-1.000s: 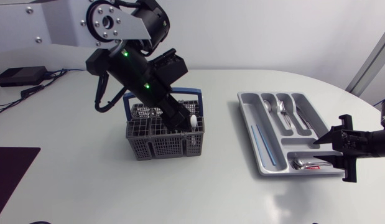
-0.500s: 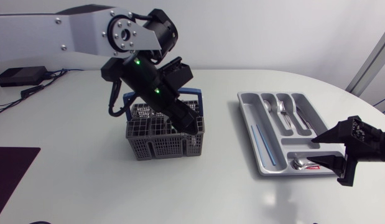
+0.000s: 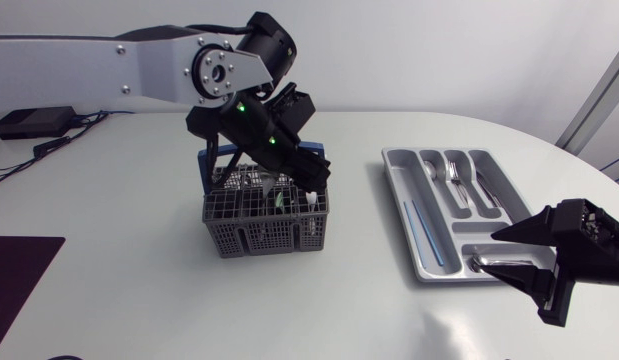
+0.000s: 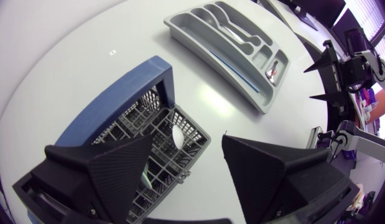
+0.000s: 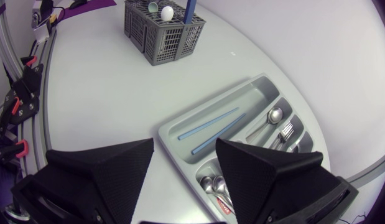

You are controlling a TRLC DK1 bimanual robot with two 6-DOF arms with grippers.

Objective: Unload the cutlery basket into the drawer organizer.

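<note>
The grey cutlery basket (image 3: 251,232) with a blue handle (image 4: 117,93) stands left of centre, with a white spoon (image 4: 178,134) and other cutlery upright in it. My left gripper (image 3: 305,180) hangs over its right side, open; in the left wrist view (image 4: 186,171) the basket with the white spoon and bare tabletop lie under the gap. The grey drawer organizer (image 3: 397,200) at the right holds spoons (image 5: 273,115), a fork (image 5: 285,130), two blue sticks (image 5: 208,124) and small spoons (image 5: 211,183). My right gripper (image 3: 494,250) is open and empty at the organizer's near right corner (image 5: 186,168).
A black box (image 3: 34,122) with cables sits at the far left of the table. A dark mat (image 3: 14,275) lies at the front left edge. Bare white tabletop (image 3: 359,300) stretches between the basket and the organizer.
My left arm swung right over the basket, bringing its gripper to the right side by the white spoon. My right gripper rose and moved toward the front and slightly left and opened wider.
</note>
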